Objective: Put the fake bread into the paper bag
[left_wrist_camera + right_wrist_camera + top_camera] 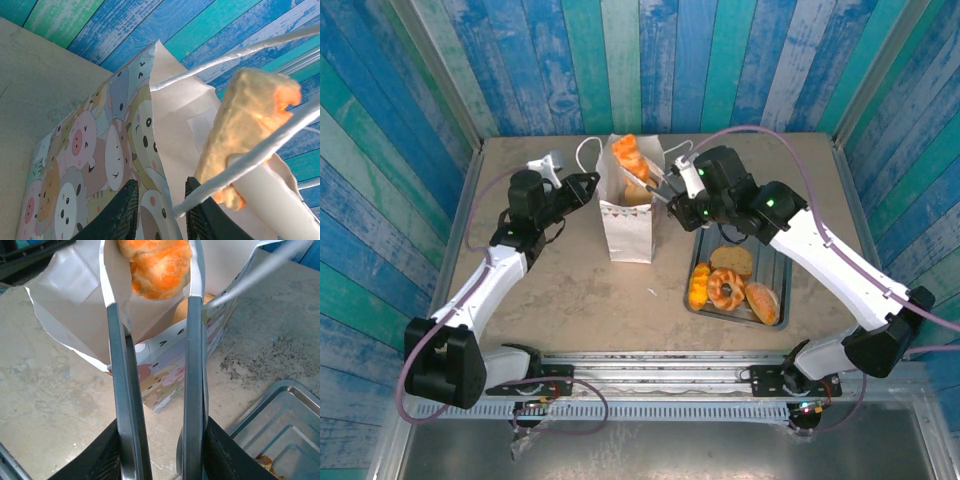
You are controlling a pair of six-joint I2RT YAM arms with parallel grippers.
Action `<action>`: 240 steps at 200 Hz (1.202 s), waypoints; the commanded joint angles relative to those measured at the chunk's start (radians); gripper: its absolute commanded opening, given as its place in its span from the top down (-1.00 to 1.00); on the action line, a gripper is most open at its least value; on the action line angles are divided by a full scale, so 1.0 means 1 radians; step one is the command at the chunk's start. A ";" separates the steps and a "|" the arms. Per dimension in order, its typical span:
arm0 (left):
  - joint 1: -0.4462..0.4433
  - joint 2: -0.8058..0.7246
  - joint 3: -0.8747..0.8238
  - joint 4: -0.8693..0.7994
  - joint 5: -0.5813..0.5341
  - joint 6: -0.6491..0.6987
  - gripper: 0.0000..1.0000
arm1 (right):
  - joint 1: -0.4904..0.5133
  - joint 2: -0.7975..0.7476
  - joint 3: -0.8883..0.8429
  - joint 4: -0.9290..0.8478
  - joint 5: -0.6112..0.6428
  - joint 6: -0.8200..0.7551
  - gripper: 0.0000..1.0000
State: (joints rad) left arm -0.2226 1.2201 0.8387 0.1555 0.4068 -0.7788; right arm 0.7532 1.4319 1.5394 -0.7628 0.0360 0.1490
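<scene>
The desk (570, 290) carries the paper bag (626, 232) upright at its middle, mouth open. Just to its right is the grey tray (768, 262), where four pieces of fake bread (730, 285) wait.

The left gripper (588, 186) has its fingers part open at the bag's left wall near the rim, and a grip there should hold the mouth wide and steady.

The right gripper (162, 450) is clamped on the metal tongs (192, 390). Their tips pinch an orange pastry (631, 158) directly above the opening, and another piece already shows inside.

To do this step well, I would:
- lower the tongs straight down until the pastry is below the rim;
- keep clear of the cord handle (240, 52);
- ease the squeeze gently so the bag neither tips nor creases.
</scene>
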 commanded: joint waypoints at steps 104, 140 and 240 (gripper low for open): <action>-0.003 0.008 0.019 0.006 0.012 0.016 0.41 | 0.008 -0.023 0.070 0.051 -0.010 0.012 0.06; -0.004 -0.001 0.021 0.016 0.017 0.014 0.28 | 0.008 -0.069 0.074 0.099 -0.042 0.022 0.08; -0.003 -0.071 0.037 -0.046 -0.065 0.088 -0.26 | 0.009 -0.184 0.117 0.070 -0.089 0.070 0.09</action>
State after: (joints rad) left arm -0.2226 1.2163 0.8593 0.1322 0.3756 -0.7303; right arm 0.7570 1.2877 1.6192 -0.6907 -0.0494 0.1986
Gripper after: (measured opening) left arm 0.601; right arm 0.458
